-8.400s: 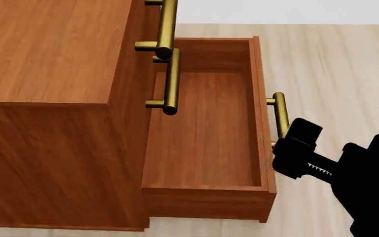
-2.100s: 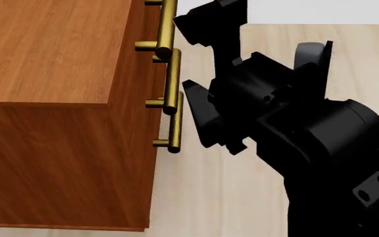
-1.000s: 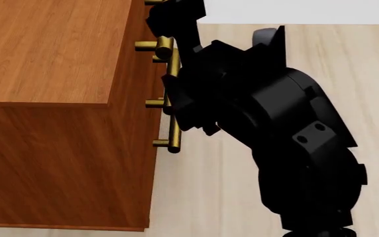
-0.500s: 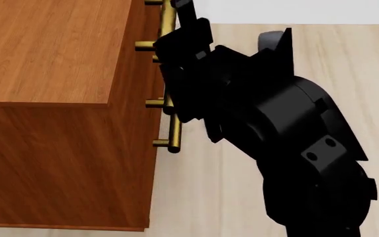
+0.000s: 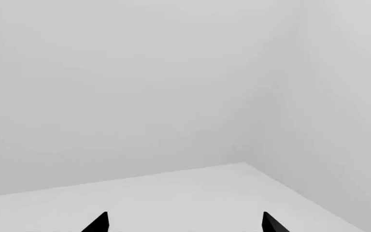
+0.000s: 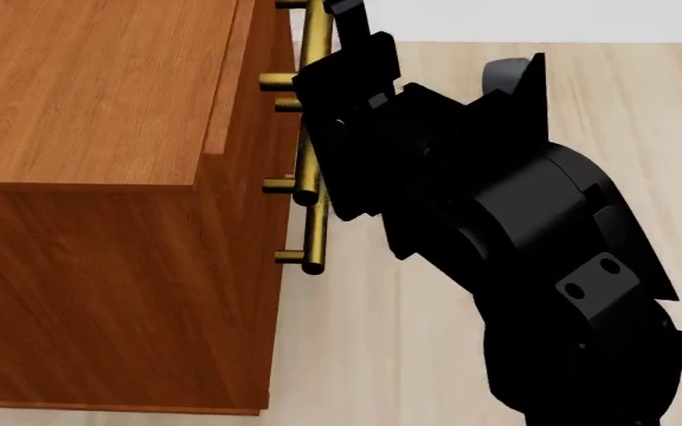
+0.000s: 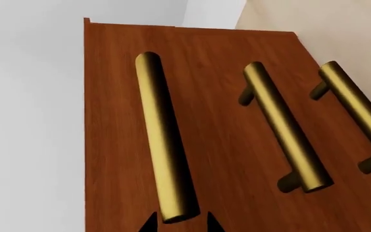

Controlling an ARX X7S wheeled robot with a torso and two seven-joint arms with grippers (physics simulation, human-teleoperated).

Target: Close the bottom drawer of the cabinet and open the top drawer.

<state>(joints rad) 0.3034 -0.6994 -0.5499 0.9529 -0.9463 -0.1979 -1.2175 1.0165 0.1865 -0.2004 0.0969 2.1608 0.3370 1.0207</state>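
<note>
The reddish-brown cabinet [image 6: 92, 98] fills the left of the head view. Its top drawer [image 6: 230, 80] stands out a little from the cabinet front. My right gripper [image 7: 179, 224] is shut on the near end of the top drawer's brass handle [image 7: 163, 140], one black fingertip on each side. The bottom drawer sits flush in the cabinet, and its handle [image 6: 313, 240] is free. My right arm [image 6: 495, 204] hides part of the middle handle [image 6: 305, 173]. In the left wrist view my left gripper [image 5: 184, 224] is open and faces bare grey walls.
Pale wood floor [image 6: 412, 355] lies to the right of the cabinet. The middle handle [image 7: 282, 125] and the bottom handle [image 7: 356, 106] run parallel beside the gripped one.
The bottom drawer, open at first, is now shut. In the last half second the top drawer has slid out slightly with my right gripper on its handle.
</note>
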